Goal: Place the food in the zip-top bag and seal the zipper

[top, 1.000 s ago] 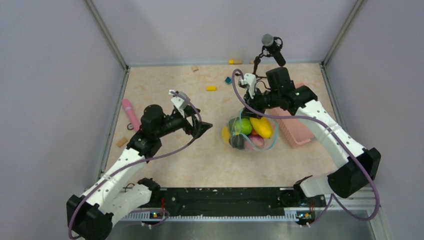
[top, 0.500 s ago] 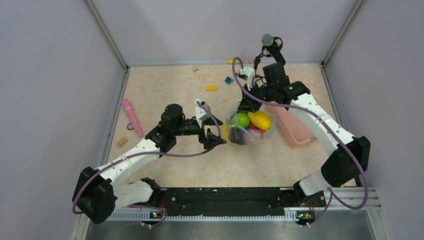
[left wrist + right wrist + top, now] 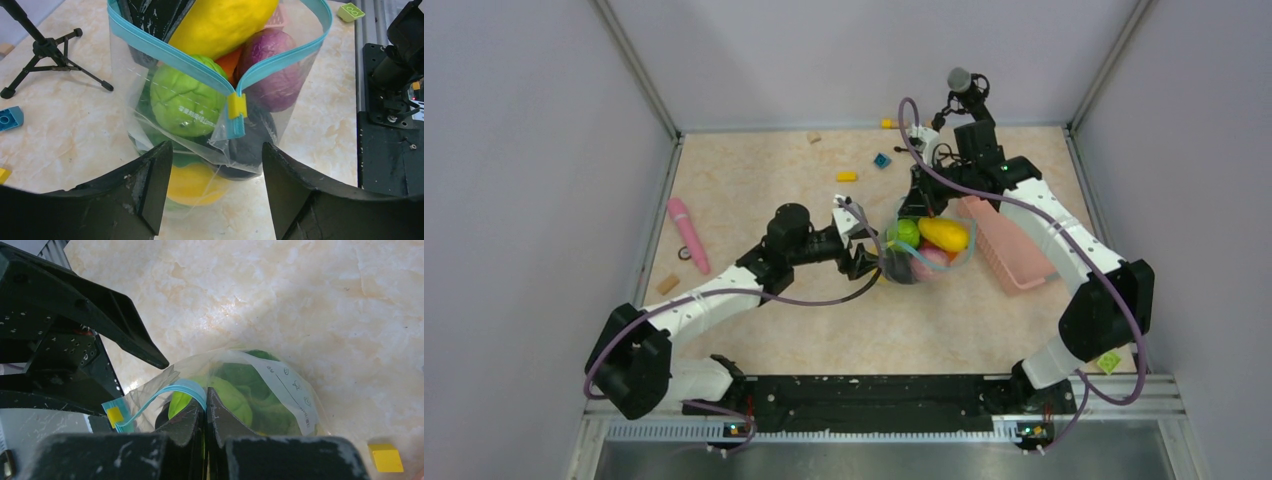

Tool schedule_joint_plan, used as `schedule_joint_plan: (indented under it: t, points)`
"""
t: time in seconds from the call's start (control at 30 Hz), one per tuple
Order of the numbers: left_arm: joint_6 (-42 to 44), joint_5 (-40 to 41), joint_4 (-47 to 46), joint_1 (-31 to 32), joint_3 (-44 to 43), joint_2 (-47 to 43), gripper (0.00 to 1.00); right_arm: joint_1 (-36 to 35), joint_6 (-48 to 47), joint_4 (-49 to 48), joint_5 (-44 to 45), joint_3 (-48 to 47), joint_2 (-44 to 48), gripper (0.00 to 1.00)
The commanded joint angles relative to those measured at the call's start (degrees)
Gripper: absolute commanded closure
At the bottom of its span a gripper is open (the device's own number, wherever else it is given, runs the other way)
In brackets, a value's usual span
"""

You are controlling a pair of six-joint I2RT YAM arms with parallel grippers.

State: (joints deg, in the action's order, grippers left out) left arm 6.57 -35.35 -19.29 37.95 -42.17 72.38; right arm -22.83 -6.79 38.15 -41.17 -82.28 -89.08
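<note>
The clear zip-top bag [image 3: 921,252] stands in the middle of the table with its mouth open, full of food: a green cabbage [image 3: 187,100], a yellow piece [image 3: 220,22], a magenta piece [image 3: 277,65], a yellow lemon [image 3: 192,184] low down. The teal zipper [image 3: 170,54] loops round the mouth, its yellow slider [image 3: 236,106] at the near end. My right gripper [image 3: 205,399] is shut on the zipper [image 3: 192,388] at the bag's far rim and holds it up. My left gripper [image 3: 215,172] is open, its jaws just short of the bag's slider end.
A pink mesh basket [image 3: 1002,242] lies right of the bag. A pink cylinder [image 3: 686,232] lies at the left. Small yellow [image 3: 847,177] and blue [image 3: 881,160] blocks lie behind. A small black tripod [image 3: 960,95] stands at the back wall.
My left arm has swung right and reached down to the bag's left side, jaws open. My right gripper has pulled the bag's rim slightly back.
</note>
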Motion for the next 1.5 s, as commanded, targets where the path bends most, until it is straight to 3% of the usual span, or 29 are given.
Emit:
schedule_joint_plan:
  t: [0.0, 0.17, 0.27, 0.47, 0.5, 0.6, 0.73, 0.93, 1.07, 1.3, 1.47]
  points:
    - [1.4, -0.8, -3.5, 0.2, -4.3, 1.7, 0.31, 0.0, 0.6, -2.4, -2.2, -0.6, 0.3, 1.00]
    - [1.4, -2.0, -4.4, 0.2, -5.7, 3.6, 0.32, 0.0, 0.5, -2.4, -1.7, 0.2, 0.8, 1.00]
    - [1.8, -4.0, -4.5, 0.2, -6.4, 4.4, 0.40, 0.1, 0.8, -2.4, -1.7, 0.1, 0.8, 1.00]
    - [3.1, -5.0, -1.8, 0.3, -7.3, 4.1, 0.97, 0.1, 0.7, -2.4, -0.8, 0.3, 1.4, 1.00]
    - [3.3, -5.3, -1.7, 0.3, -7.1, 3.5, 1.00, 0.1, 0.6, -2.3, -0.6, 0.2, 1.5, 1.00]
    - [4.1, -5.5, -1.9, 0.2, -5.8, 1.2, 1.00, 0.1, -0.8, -1.7, 0.3, 0.1, 1.7, 0.97]
    - [3.5, 1.2, -0.6, 0.2, -3.9, -1.6, 1.00, 0.1, -5.9, -0.4, 4.3, -0.4, 3.2, 0.71]
    - [-0.1, 6.0, -1.6, 0.2, -1.4, -3.3, 1.00, -0.8, -16.3, 0.0, 5.8, 0.2, 9.4, 0.47]
    - [-1.1, 6.4, -2.4, 0.1, -0.9, -3.9, 1.00, -4.4, -25.2, -1.3, 6.8, 3.3, 13.4, 0.37]
    - [-1.8, 5.8, -2.0, 0.1, -0.7, -5.0, 1.00, -12.9, -40.3, -0.8, 3.9, 3.7, 12.8, 0.33]
    - [-1.6, 3.6, -2.0, 0.1, -0.6, -5.6, 1.00, -13.2, -45.3, 0.4, -2.4, 1.1, 8.4, 0.40]
